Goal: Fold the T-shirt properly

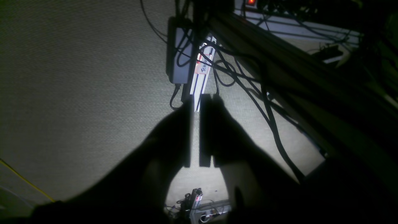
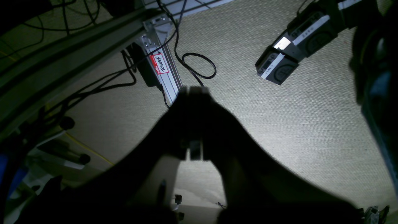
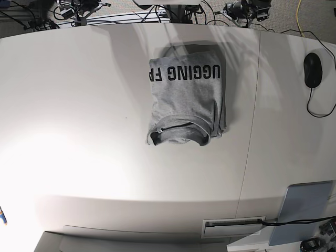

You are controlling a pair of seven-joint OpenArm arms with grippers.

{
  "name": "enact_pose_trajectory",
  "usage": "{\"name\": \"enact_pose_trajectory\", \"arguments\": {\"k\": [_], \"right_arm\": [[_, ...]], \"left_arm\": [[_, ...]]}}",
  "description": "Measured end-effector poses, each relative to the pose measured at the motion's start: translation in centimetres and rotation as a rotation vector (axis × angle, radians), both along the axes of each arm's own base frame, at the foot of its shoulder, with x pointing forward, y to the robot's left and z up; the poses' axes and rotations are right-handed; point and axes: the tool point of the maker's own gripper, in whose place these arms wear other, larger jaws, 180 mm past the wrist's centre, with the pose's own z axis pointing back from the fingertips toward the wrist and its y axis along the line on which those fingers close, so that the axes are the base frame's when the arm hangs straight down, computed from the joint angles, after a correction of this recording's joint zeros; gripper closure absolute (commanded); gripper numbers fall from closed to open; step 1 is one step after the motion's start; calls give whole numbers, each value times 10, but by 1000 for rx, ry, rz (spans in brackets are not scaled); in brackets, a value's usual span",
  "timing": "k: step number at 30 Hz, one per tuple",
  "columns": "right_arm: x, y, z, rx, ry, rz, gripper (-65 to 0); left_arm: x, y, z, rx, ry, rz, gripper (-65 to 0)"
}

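Pincers [image 1: 196,130] [image 2: 194,124] closed, off-table, floorward

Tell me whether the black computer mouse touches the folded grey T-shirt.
Apart. The base view shows bare white table between the black computer mouse and the folded grey T-shirt.

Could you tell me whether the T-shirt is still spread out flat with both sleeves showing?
No, in the base view the T-shirt lies folded into a compact rectangle, collar at the near edge and no sleeve sticking out.

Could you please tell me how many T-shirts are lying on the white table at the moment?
1. The T-shirt lies folded near the far middle of the table, lettering up, collar toward the near edge. Nothing suggests another is hidden beneath.
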Motion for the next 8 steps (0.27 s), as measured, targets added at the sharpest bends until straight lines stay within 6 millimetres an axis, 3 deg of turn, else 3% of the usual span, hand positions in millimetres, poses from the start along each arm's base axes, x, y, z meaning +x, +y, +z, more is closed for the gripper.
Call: {"name": "enact_pose_trajectory", "arguments": {"k": [8], "right_arm": [[1,0,0,-2,-7,-1,0]], "left_arm": [[6,-3,0,-1,-29,9,-26]]}}
